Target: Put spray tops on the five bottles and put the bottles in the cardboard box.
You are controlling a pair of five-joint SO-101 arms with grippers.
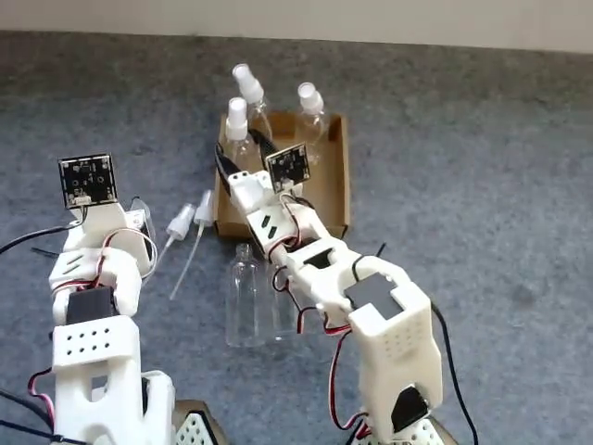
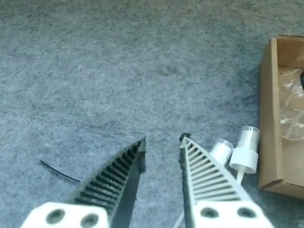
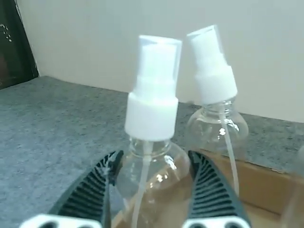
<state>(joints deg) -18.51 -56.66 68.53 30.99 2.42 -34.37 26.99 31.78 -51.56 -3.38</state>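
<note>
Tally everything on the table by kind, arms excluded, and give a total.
Capped bottle: 3
Uncapped bottle: 2
Loose spray top: 2
Cardboard box: 1
Total: 8

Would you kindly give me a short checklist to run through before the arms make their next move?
1. left gripper open and holding nothing: ok.
2. Two loose spray tops lie on the table beside the left gripper, outside the cardboard box: ok.
3. Three capped bottles stand in the cardboard box: ok.
4. All five bottles capped: not ok, two uncapped bottles are on the table in front of the box.
5. right gripper has let go of the boxed bottle it flanks: cannot tell.
</note>
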